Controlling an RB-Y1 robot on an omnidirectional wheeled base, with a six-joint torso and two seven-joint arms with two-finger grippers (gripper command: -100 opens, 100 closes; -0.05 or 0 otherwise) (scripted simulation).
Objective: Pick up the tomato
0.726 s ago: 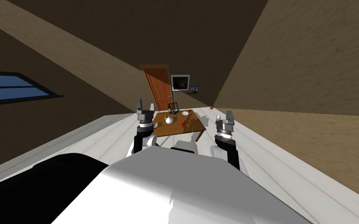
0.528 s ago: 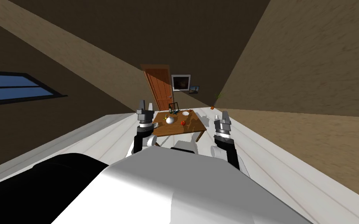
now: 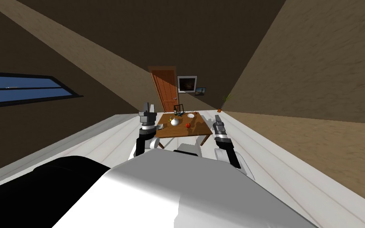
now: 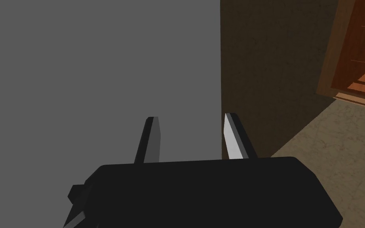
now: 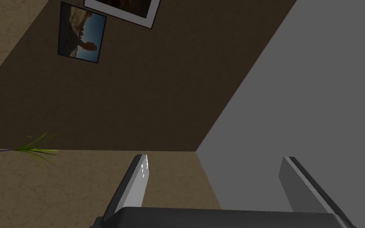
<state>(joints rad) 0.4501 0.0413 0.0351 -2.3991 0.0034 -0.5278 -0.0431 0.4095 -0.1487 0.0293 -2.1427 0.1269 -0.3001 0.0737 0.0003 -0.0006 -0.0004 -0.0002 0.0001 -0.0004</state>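
The tomato (image 3: 188, 125) sits centre-frame in the head view, on the table (image 3: 196, 130) beside a white pot (image 3: 174, 122). My right pincer (image 5: 215, 158) gapes empty and my left pincer (image 4: 191, 117) is parted more narrowly, both well apart from the tomato. A careless reach could roll it off the edge.

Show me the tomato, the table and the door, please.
tomato (image 3: 188, 125), head view, middle of the red fruit.
table (image 3: 200, 128), head view, bare brown top near its right edge.
door (image 3: 165, 89), head view, middle of the panel.
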